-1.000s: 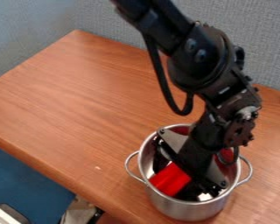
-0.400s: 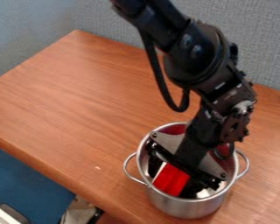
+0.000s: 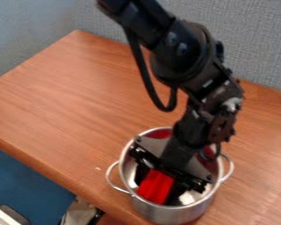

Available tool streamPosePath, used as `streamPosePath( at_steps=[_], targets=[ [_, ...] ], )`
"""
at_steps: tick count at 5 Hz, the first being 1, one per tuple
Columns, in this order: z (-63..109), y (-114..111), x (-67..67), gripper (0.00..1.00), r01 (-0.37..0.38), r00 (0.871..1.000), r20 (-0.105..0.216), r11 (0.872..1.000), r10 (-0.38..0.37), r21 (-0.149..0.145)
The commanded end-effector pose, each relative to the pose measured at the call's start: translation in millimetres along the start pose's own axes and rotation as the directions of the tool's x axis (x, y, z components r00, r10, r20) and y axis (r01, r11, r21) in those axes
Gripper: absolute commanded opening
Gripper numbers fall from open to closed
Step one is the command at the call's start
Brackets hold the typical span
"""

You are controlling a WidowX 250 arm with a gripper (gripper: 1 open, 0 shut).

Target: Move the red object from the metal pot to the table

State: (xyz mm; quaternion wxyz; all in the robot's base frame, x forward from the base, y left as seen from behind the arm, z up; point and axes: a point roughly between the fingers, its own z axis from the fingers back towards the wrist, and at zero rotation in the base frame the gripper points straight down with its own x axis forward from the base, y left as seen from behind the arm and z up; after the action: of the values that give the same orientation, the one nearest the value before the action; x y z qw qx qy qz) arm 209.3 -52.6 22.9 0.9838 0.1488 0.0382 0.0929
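The worktop (image 3: 61, 83) filled the left and centre of the frame. At lower centre, one metal pot (image 3: 122, 180) stood near the front edge, with one red object (image 3: 157, 185) inside it. The fingers (image 3: 167, 182) reached down into the pot, narrowed around the red object. A sound extraction would call for a straight vertical lift clear of the rim before any sideways travel.

The pincer (image 3: 167, 180) reaches down into the pot (image 3: 122, 172), so its fingertips are hidden and its grip cannot be read. The arm covers much of the red block (image 3: 157, 185). The pot's bottom runs off the near edge. The tabletop (image 3: 61, 88) is cut off at right.
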Motion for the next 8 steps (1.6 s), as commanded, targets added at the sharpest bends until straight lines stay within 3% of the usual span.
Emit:
streamPosePath(
  at_steps=[1, 3, 5, 6, 7, 8],
  targets=[
    [33.2, 13.7, 11.6, 0.00, -0.081, 0.994, 0.072, 0.996, 0.084, -0.034],
    [8.3, -4.4, 13.8, 0.00, -0.122, 0.992, -0.012, 0.992, 0.123, 0.043],
    [33.7, -24.8, 12.6, 0.00, 0.042, 0.998, 0.042, 0.999, -0.041, -0.011],
    [60.8, -28.9, 10.8, 0.00, 0.121, 0.988, 0.101, 0.992, -0.116, -0.044],
    [102.4, -39.4, 13.7, 0.00, 0.127, 0.981, 0.156, 0.988, -0.113, -0.082],
    [135.6, -46.5, 30.5, 0.00, 0.090, 0.980, 0.189, 0.990, -0.069, -0.105]
  ],
)
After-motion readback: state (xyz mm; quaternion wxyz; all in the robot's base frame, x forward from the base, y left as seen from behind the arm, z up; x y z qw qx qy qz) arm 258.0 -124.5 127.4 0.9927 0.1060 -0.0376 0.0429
